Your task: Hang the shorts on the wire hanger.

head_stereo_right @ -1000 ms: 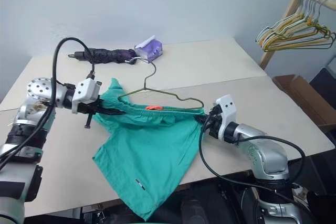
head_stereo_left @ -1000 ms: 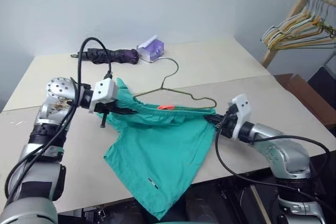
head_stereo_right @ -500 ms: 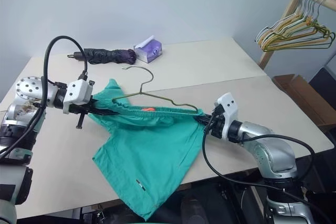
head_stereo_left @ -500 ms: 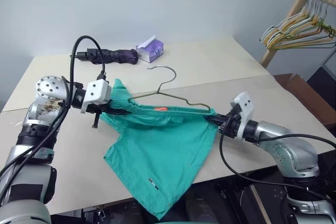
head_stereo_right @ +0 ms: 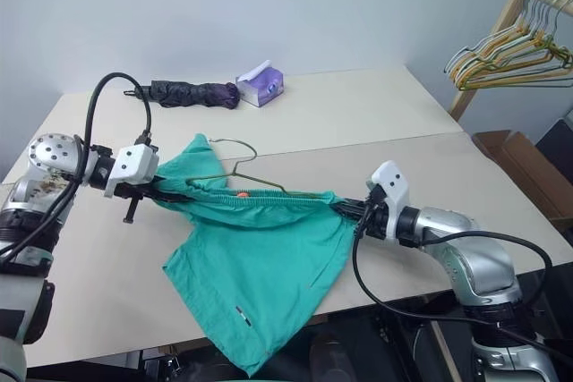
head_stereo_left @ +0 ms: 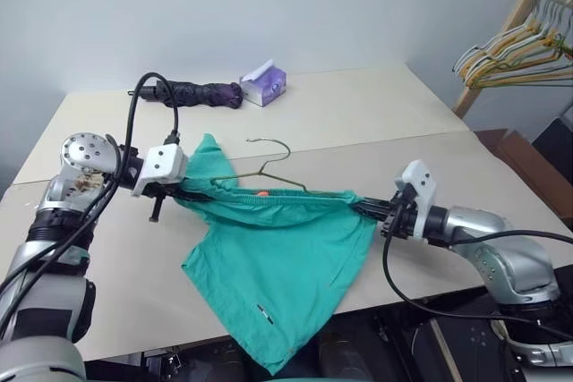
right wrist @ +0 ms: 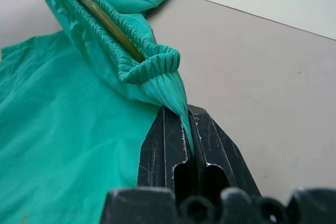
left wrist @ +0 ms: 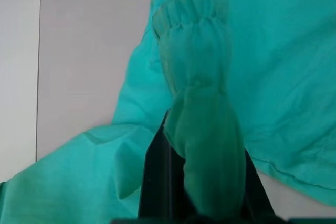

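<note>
I've got the shorts (head_stereo_left: 277, 266) stretched between my two hands right now, waistband pulled taut above the table (head_stereo_left: 376, 123). My left gripper (head_stereo_left: 192, 194) is clamped tight on one end of the waistband, my right gripper (head_stereo_left: 372, 209) pinched shut on the other end. The hanger (head_stereo_left: 279, 174) sits between them, its lower wire tucked inside the elastic, its hook poking up out of the fabric closer to my left gripper than to my right.

I'd say we're well into it: the wire is threaded in the waistband, legs dangling below my hands and spilling over the table edge. What's left, as I judge it, is settling the band evenly on the wire and letting go.

My right wrist view gives me what the head views can't: the gold wire running inside the folded elastic, straight off my fingertips. The left wrist view shows bunched waistband over my fingers (left wrist: 157, 182). The head views add an umbrella (head_stereo_left: 192, 93) and a tissue pack (head_stereo_left: 264, 84) far beyond both grippers.
</note>
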You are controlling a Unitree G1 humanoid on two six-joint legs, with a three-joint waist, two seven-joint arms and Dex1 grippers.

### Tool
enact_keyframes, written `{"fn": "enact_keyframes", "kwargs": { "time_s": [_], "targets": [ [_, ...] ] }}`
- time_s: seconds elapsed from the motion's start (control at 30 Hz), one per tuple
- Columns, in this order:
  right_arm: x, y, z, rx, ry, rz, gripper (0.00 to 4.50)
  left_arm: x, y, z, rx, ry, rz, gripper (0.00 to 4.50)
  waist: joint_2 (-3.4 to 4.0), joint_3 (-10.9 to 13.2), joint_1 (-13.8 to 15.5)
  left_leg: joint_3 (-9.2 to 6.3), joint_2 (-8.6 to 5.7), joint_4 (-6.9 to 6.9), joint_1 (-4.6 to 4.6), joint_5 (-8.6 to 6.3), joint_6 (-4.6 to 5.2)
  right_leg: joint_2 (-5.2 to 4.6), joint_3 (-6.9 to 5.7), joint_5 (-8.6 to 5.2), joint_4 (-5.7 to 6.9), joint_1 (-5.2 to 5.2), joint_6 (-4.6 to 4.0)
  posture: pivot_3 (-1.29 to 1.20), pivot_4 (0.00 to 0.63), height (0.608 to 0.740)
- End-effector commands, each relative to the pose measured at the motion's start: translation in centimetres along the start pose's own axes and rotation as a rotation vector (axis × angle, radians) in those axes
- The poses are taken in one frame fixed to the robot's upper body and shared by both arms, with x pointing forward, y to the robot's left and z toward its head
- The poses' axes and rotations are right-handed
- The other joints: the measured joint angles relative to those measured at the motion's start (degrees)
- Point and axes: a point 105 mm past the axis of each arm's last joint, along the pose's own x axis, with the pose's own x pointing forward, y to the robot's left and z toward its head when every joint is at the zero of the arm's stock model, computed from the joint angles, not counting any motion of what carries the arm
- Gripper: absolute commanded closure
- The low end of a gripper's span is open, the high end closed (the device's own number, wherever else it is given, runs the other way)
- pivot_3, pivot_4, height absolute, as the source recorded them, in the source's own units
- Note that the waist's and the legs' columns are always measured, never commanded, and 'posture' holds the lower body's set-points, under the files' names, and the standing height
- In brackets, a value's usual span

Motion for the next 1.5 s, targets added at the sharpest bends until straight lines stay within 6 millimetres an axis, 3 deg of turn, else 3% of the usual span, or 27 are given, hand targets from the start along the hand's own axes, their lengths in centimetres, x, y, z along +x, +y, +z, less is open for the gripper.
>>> {"fn": "enact_keyframes", "kwargs": {
  "time_s": [0.03,0.27,0.6,0.77,0.93,1.07,1.17,1.27,1.4,1.5],
  "targets": [
    [-2.7,-3.2,1.5,-0.047,-0.013,-0.150,4.48,-2.6,-0.6,-2.3,-0.078,0.126,0.021,4.50,0.00,0.0,-0.1,0.00,0.00,0.00,0.00,0.00,0.00,0.00,0.00,0.00,0.01,0.00,0.00,-0.16,0.056,0.740],
    [-2.3,-2.2,3.2,-0.097,-0.047,-0.088,4.48,-1.2,-0.9,-2.4,-0.067,0.111,-0.006,4.50,0.00,0.0,-0.2,0.01,0.00,0.00,0.01,0.00,0.00,0.00,0.01,-0.01,0.01,-0.01,0.00,-0.18,0.060,0.740],
    [-0.5,1.7,6.2,-0.196,-0.107,0.068,4.48,1.6,0.0,-0.8,-0.030,0.036,-0.022,4.50,0.00,0.0,-0.3,0.01,0.00,0.01,0.00,0.00,0.00,0.00,0.01,-0.01,0.01,-0.01,0.01,-0.20,0.057,0.740],
    [0.2,3.3,5.9,-0.224,-0.085,0.131,3.08,2.8,1.0,0.6,-0.018,-0.034,0.012,4.50,0.00,0.0,-0.4,0.00,0.00,0.01,-0.03,0.00,0.01,0.00,0.00,-0.01,-0.03,-0.02,0.01,-0.20,0.053,0.740],
    [-0.8,2.3,6.1,-0.251,-0.063,0.097,1.33,2.8,2.1,1.8,0.005,-0.079,0.061,4.50,0.00,0.0,-0.3,0.00,0.00,0.01,-0.05,0.00,0.01,0.00,0.00,-0.01,-0.02,-0.03,0.01,-0.20,0.049,0.740],
    [-2.5,1.3,8.1,-0.299,-0.061,0.078,0.03,2.7,2.6,2.5,0.033,-0.096,0.084,4.50,0.00,0.0,-0.3,0.01,0.00,0.01,-0.04,0.00,0.01,0.00,0.01,-0.01,-0.04,-0.02,0.01,-0.20,0.040,0.740],
    [-3.5,0.4,9.8,-0.342,-0.006,0.064,0.03,2.8,2.9,2.9,0.054,-0.106,0.088,4.50,0.01,0.0,-0.6,0.03,0.00,0.01,-0.01,0.00,0.01,-0.01,0.02,-0.01,-0.02,-0.04,0.01,-0.20,0.028,0.740],
    [-3.8,-0.3,10.1,-0.382,0.109,0.070,0.03,2.8,3.0,3.3,0.076,-0.117,0.088,4.50,0.02,0.0,-1.0,0.02,0.02,-0.01,0.00,0.00,0.01,0.00,0.00,-0.01,-0.02,-0.04,0.00,-0.20,0.011,0.740],
    [-2.7,-1.3,10.5,-0.361,0.278,0.056,0.03,3.0,3.2,4.0,0.105,-0.138,0.089,4.50,0.03,0.0,-1.9,0.03,0.02,0.01,-0.03,0.00,0.00,-0.04,0.00,-0.01,-0.02,-0.05,0.00,-0.19,0.000,0.740],
    [-1.4,-0.3,10.4,-0.364,0.378,0.119,0.03,3.2,3.4,4.8,0.124,-0.171,0.091,4.50,0.06,0.0,-2.4,0.04,0.02,0.00,-0.02,0.00,0.00,-0.03,0.01,-0.01,0.06,-0.13,-0.01,-0.18,0.000,0.740]
  ]
}}
